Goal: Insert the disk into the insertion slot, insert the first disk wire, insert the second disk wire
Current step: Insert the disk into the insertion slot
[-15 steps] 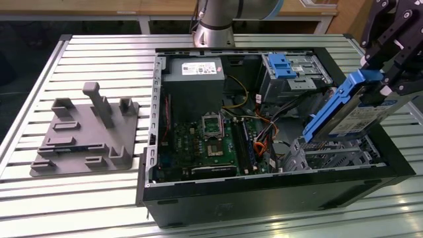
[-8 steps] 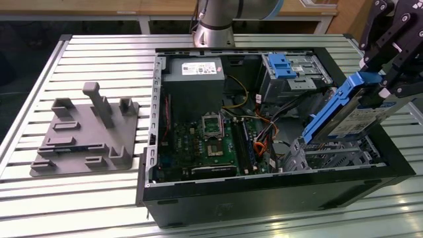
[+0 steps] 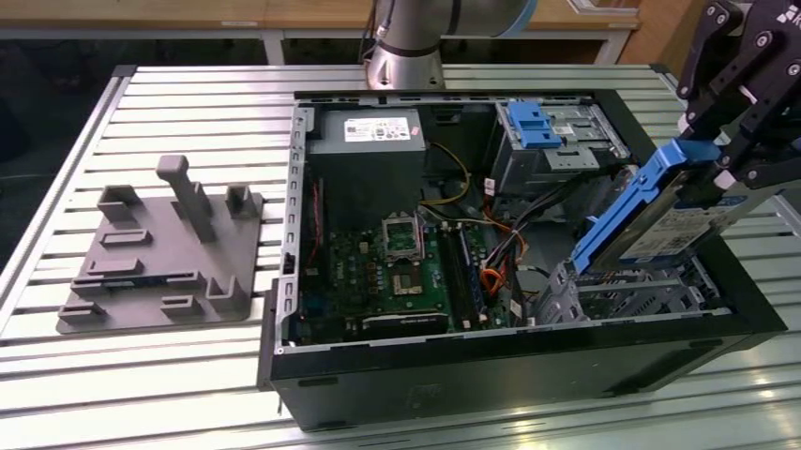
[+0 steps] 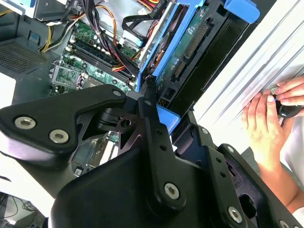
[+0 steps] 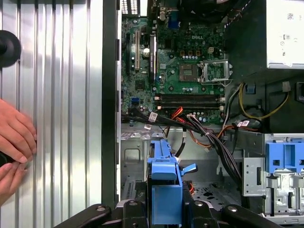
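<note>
Had gripper [image 3: 726, 176] fingers pinching drive [image 3: 670, 230] by top end, so it hung tilted, low end just above drive cage [image 3: 639, 295] in case [image 3: 501, 375] corner. I guess lined up for sliding in.

Setting: robotics lab or test workshop. Evidence: slatted aluminium bench [image 3: 188, 103] with robot arm base [image 3: 407, 52] standing at its far edge; grey moulded fixture block [image 3: 163, 253]; opened black computer case [image 3: 526, 375] lying on its side. A person's hands [image 5: 16, 140] rest on the bench
</note>
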